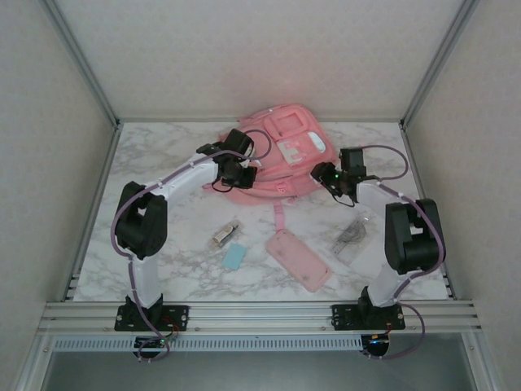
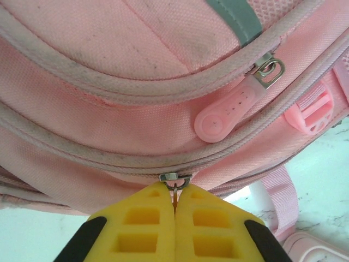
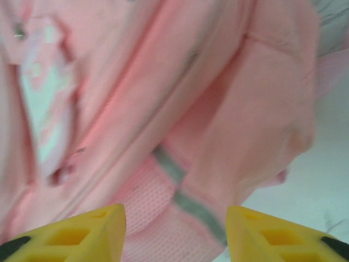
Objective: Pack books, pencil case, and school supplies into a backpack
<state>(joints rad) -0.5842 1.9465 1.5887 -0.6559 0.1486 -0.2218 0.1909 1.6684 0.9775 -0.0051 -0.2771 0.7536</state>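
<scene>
Left jaws (closed) on backpack (image 2: 136,54) zipper (image 2: 174,178)

Left white-and-black arm (image 1: 175,183) reaching forward, elbow raised, yellow-fingered left gripper (image 2: 174,210) pinched tight on a small metal zipper pull (image 2: 174,181), right white-and-black arm (image 1: 383,204) angled inward, yellow-fingered right gripper (image 3: 174,226) jaws parted, fingers well apart

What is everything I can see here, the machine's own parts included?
backpack: one, pink, white trim, far middle of the marble table
pencil case: one, pink, near right of centre
block: one, light blue, near centre
stubby item: one, silvery, just beyond the block
clear strip: one, transparent, beside the right arm
left tool: one, yellow fingers, shut on the backpack's zipper pull
right tool: one, yellow fingers, open at the backpack
</scene>
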